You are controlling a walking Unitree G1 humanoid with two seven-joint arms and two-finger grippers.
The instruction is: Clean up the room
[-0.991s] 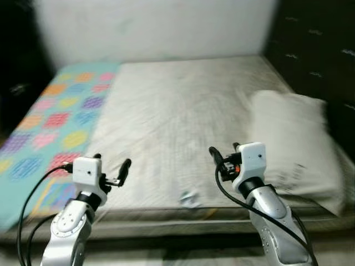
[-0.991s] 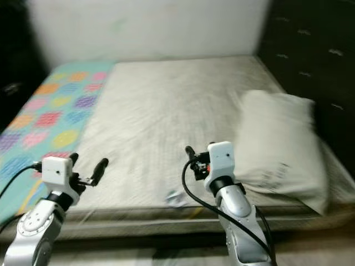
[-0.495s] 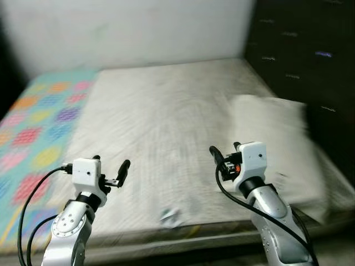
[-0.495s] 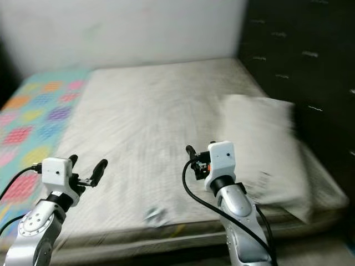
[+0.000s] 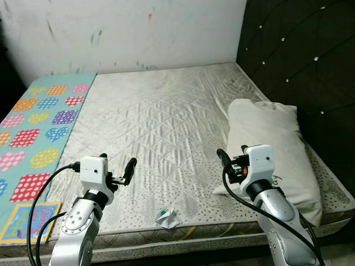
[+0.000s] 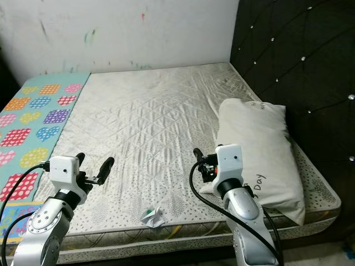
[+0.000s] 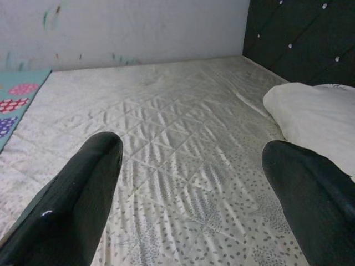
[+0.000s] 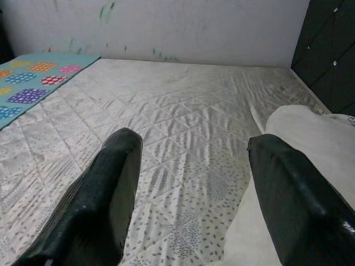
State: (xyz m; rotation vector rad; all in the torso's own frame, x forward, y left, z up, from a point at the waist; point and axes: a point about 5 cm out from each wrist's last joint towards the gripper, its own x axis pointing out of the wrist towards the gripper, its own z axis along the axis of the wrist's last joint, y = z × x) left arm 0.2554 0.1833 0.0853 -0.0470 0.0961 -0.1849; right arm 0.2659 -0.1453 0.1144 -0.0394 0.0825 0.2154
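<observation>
Both grippers hover over the near edge of the quilted mattress (image 5: 166,122), holding nothing. The left gripper (image 5: 116,169) and right gripper (image 5: 232,156) each have 2 fingers spread wide. A crumpled paper scrap (image 5: 167,218) lies between them, nearer the bed's edge. A white pillow (image 5: 272,144) sits just right of the right gripper, against the dark tufted headboard (image 5: 299,50). A patterned sheet (image 5: 39,127) lies left of the left gripper.

Both eye views are sharp and evenly lit, with soft light from above and no hard shadows on the bed (image 5: 166,127). The headboard (image 5: 299,61) stays dark, only its studs catching glints. The far left corner falls into shade. In the wrist views the black fingers (image 7: 72,205) loom large and soft-edged, one with a small highlight, while the mattress beyond stays fairly clear.
</observation>
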